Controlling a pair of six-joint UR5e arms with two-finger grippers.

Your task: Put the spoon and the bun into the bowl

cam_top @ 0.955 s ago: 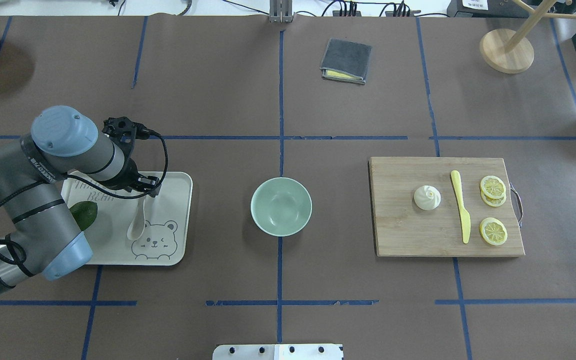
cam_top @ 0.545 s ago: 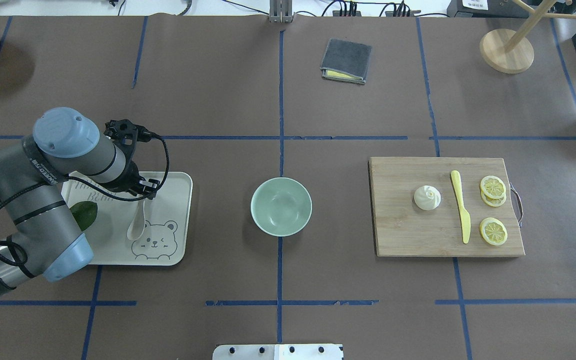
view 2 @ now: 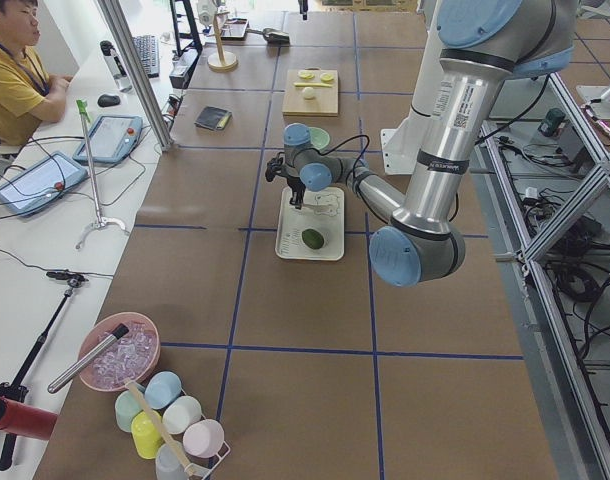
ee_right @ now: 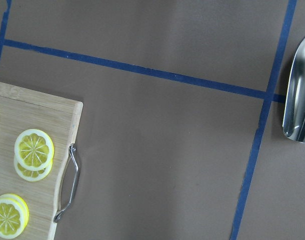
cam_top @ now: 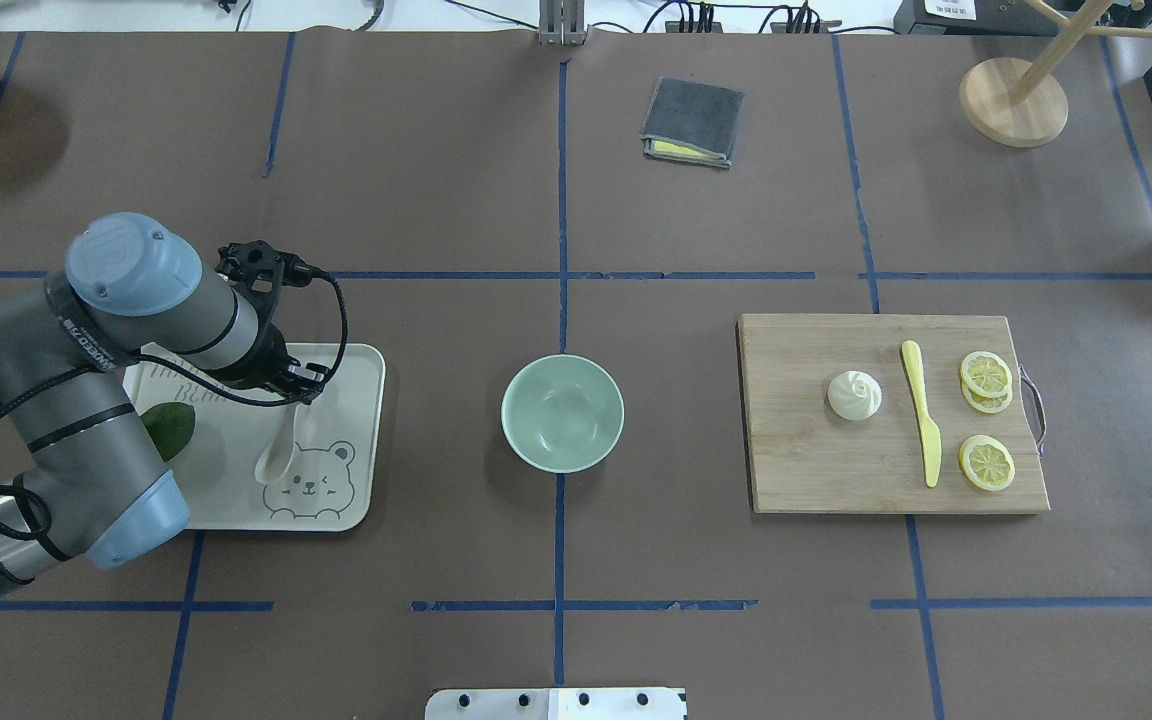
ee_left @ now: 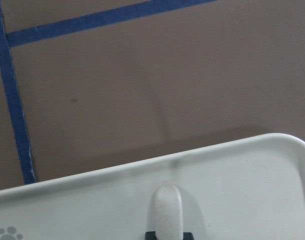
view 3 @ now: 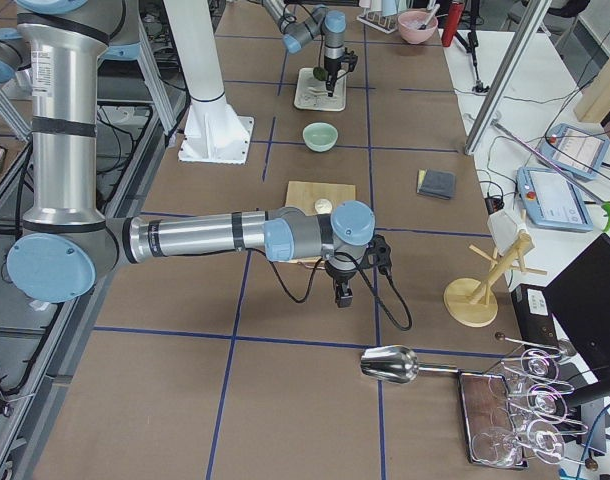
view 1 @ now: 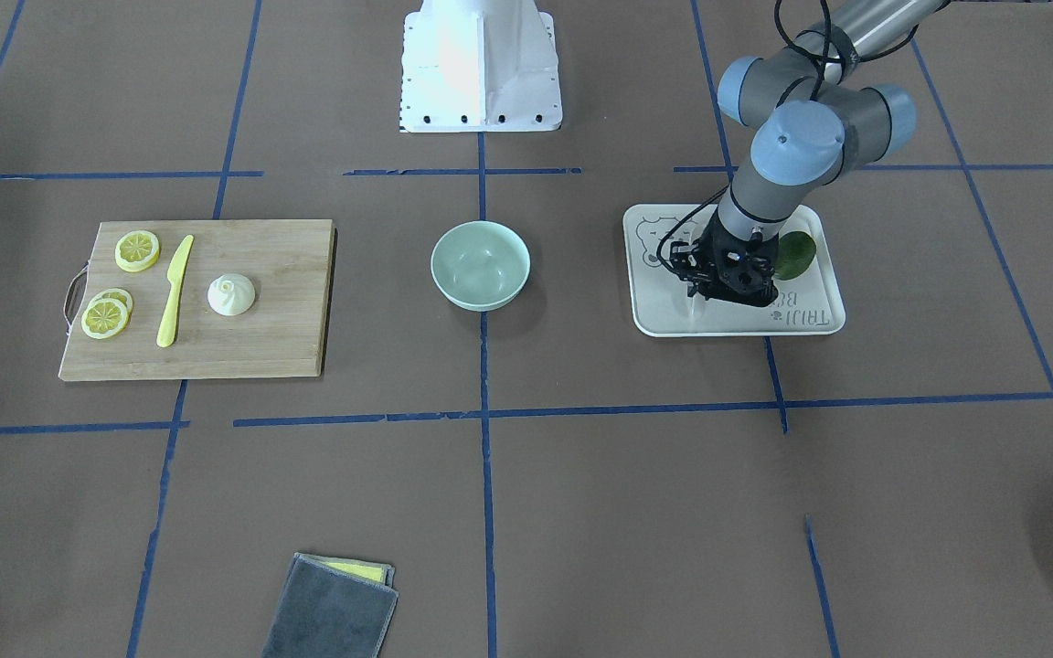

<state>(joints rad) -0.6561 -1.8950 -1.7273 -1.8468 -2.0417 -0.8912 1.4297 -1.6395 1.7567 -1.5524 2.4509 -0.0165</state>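
The off-white spoon [cam_top: 275, 455] lies on the cream bear tray [cam_top: 356, 400] at the left, scoop toward the robot. My left gripper [cam_top: 296, 392] is down on its handle and shut on it. In the left wrist view the handle end [ee_left: 167, 207] sticks out between the black pads over the tray's floor. The mint-green bowl [cam_top: 562, 412] stands empty at the table's middle. The white pleated bun [cam_top: 854, 395] sits on the wooden cutting board [cam_top: 806, 470] at the right. My right gripper [view 3: 341, 296] hovers beyond the board's right end; I cannot tell its state.
A green leaf-shaped item [cam_top: 168, 430] lies on the tray beside my left arm. A yellow knife [cam_top: 921, 410] and lemon slices [cam_top: 986, 375] share the board. A grey cloth [cam_top: 692, 120], a wooden stand [cam_top: 1014, 100] and a metal scoop [ee_right: 300, 110] lie farther off.
My left gripper has shifted slightly right and toward the robot over the spoon's handle, and the spoon has turned a little with it. The bowl and bun have not moved.
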